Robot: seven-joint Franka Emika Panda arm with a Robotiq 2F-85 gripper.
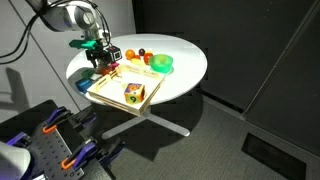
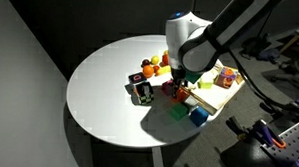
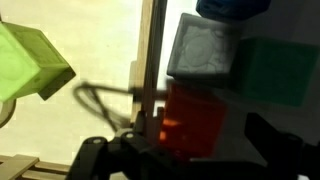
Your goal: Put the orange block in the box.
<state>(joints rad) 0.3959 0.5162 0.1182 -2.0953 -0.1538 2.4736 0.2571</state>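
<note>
An orange-red block [image 3: 192,118] lies on the table just outside the wooden box's rim [image 3: 153,40]. In the wrist view my gripper [image 3: 200,142] is lowered over it, one finger on each side. A gap still shows at the right finger, so the jaws look open. In both exterior views the gripper [image 1: 100,62] [image 2: 179,85] is low among the blocks beside the box [image 1: 108,95] [image 2: 211,96]. The red block [image 2: 172,91] shows under the fingers.
Around the block are a grey block [image 3: 205,50], a dark green block [image 3: 282,70], a blue block [image 3: 232,8] and a light green block [image 3: 35,60]. A multicoloured cube [image 1: 132,93] sits in the box. A green bowl [image 1: 160,64] stands further back on the round white table [image 1: 185,70].
</note>
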